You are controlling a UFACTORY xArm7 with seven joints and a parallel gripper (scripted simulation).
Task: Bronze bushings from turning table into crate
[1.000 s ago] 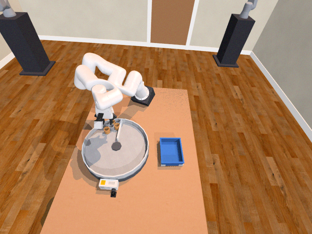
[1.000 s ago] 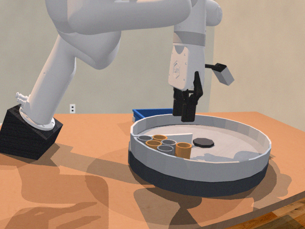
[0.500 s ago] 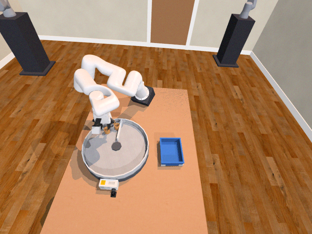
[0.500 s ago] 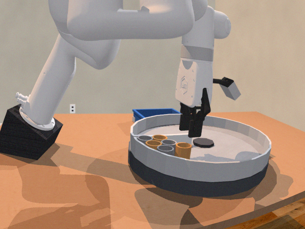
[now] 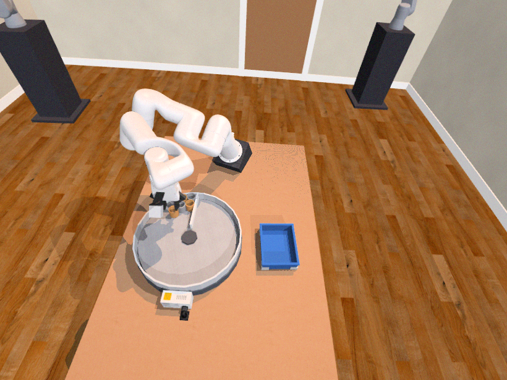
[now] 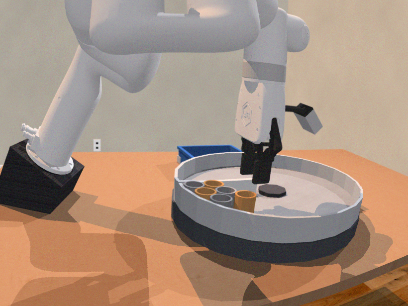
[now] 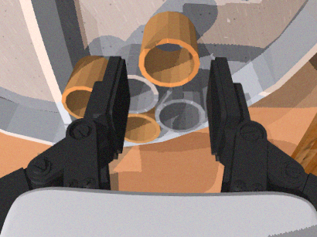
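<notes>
My gripper is partly open and empty, above the bushings on the turning table. One bronze bushing stands at the group's edge, between the fingertips in the wrist view but below them. A second bronze bushing is near the divider; a third bronze bushing is near the rim. Steel bushings stand among them; one is hidden in the wrist view. The blue crate shows nothing inside.
A thin divider runs from the rim toward the dark hub. The turning table's raised rim surrounds the bushings. A white box with a black knob is at its front. The crate stands to its right in the top view.
</notes>
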